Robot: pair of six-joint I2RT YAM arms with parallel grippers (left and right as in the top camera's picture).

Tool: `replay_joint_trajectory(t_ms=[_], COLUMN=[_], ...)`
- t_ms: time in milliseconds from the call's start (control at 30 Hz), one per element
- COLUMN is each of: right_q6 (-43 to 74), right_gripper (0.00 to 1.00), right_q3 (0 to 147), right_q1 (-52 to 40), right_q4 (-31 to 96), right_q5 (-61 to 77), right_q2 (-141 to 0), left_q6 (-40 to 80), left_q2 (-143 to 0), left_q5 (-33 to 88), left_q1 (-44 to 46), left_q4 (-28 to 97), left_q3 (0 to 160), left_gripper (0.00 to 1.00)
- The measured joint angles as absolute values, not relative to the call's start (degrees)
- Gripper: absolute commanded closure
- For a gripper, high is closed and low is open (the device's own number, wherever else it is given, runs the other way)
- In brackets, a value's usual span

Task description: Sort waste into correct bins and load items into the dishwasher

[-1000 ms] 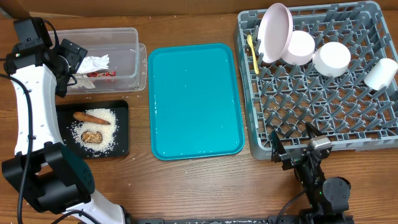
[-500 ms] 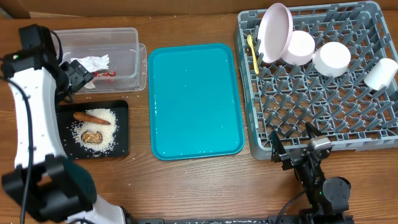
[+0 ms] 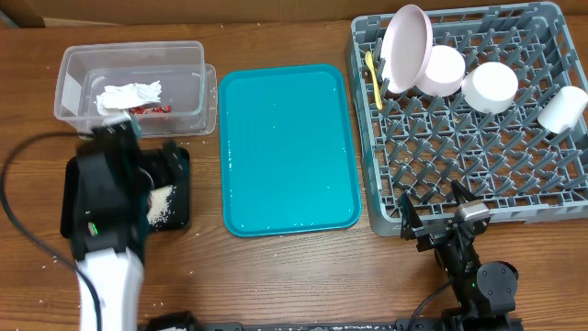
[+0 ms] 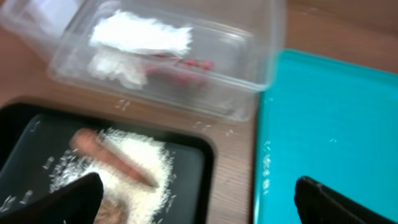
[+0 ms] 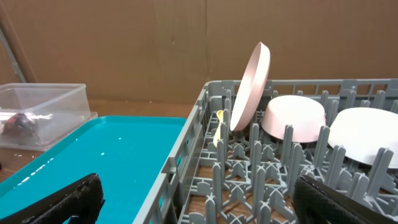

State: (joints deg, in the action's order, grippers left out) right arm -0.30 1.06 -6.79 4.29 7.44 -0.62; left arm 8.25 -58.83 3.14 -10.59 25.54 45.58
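The clear tub at the back left holds the crumpled napkin and red wrapper. My left arm hangs over the black tray, covering most of it. The left gripper is open and empty above rice, the carrot and a sliver of the brown lump. The grey dishwasher rack carries the pink dish, white bowl, another round white dish, cup and yellow spoon. My right gripper stands open at the rack's near edge.
The teal serving tray lies bare between the bins and the rack, with its left edge just right of my left gripper. A cardboard wall backs the table. Loose rice grains dot the wood between tub and black tray.
My left arm has swung from beside the clear tub toward the front and right, now over the black tray and hiding the carrot and lump from overhead. The right arm has not moved.
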Motion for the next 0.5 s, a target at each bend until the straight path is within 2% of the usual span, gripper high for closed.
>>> replay_joint_trajectory(t_ms=[267,500], right_q6=[-0.3,-0.3], right_gripper=[0.00,0.00], right_q3=[1.1,1.1], right_q1=[-6.8,-6.8], right_q4=[4.4,4.4], right_q5=[7.4,7.4], right_q2=[-0.6,-0.6], left_q6=[4.5,4.5], left_q2=[-34.5,-22.7], left_q5=[9.4,8.2], left_q1=[-9.9,-4.7], left_q4=[5.0,-4.6], left_q3=[16.1,6.3], left_gripper=[0.00,0.00])
